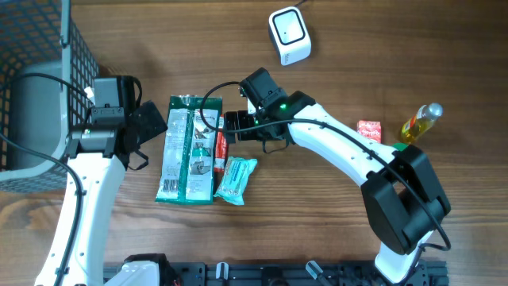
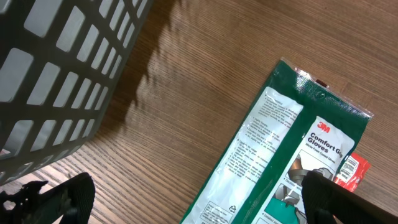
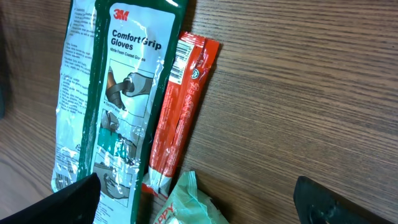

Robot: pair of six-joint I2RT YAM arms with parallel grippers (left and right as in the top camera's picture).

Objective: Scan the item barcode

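Wood-grain table [image 1: 333, 230] carries every item. A dark plastic basket [image 1: 40, 48] fills the far corner on the left arm's side. A white scanner [image 1: 289, 35] sits at the far edge, well apart from the goods, with bare table between. A small red box [image 1: 369, 131] and a yellow bottle [image 1: 421, 121] stand near each other on the far side of the right arm.

Three packages lie flat at centre, side by side:
- A green pack [image 1: 189, 149], longest of the three.
- A red sachet [image 1: 221, 151], just beside the pack's edge on the right arm's side.
- A mint packet [image 1: 236, 179], its corner at the sachet's near end.

A black cable from the right arm loops over the pack's far corner.

Legible writing: the pack reads "3M Comfort Grip Gloves" above a glove picture; its pale panel bears fine print too small to read. The sachet shows a barcode patch face up at its far end and a round green logo, wording unreadable. The packet's orange letters are cut off.

The left gripper [image 2: 196, 186] stands between basket and pack, jaws spread wide, holding nothing. The right gripper [image 3: 196, 183] hangs over the sachet and the pack's edge, jaws likewise wide apart and empty.
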